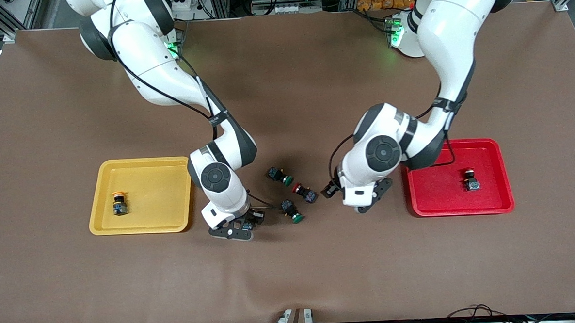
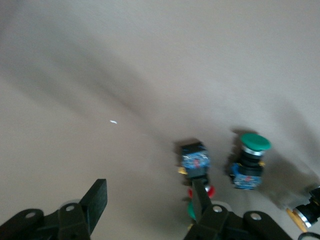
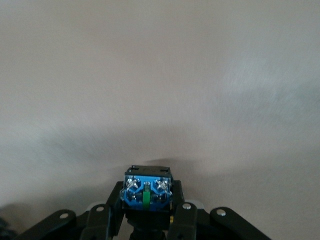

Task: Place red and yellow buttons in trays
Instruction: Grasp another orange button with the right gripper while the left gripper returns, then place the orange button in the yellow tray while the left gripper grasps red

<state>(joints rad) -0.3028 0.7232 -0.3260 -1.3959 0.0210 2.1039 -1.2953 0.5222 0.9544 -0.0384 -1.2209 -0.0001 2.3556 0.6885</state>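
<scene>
Right gripper [image 1: 244, 227]: low over the table just beside the yellow tray's corner nearest the front camera, fingers clamped on a small black-and-blue blocky push-button switch [image 3: 147, 192], cap hidden. Left gripper [image 1: 349, 193]: hovering between the loose switches and the red tray, fingers [image 2: 95, 202] apart, holding nothing.

Shallow rectangular yellow plastic tray [image 1: 100, 199]: toward the right arm's end; one orange-capped switch [image 1: 119, 204] on its side in it.

Shallow rectangular red plastic tray [image 1: 504, 181]: toward the left arm's end; one red-capped switch [image 1: 471, 179] in it.

Loose on the table between the grippers: a red-capped switch [image 1: 304, 192] on its side, flanked by two green-capped switches, one [image 1: 279, 175] farther from the front camera, one [image 1: 292, 211] nearer, close to the right gripper.

Surface: brown mat [image 1: 292, 278], faintly creased. Room: metal framing and cables along the table edges.
</scene>
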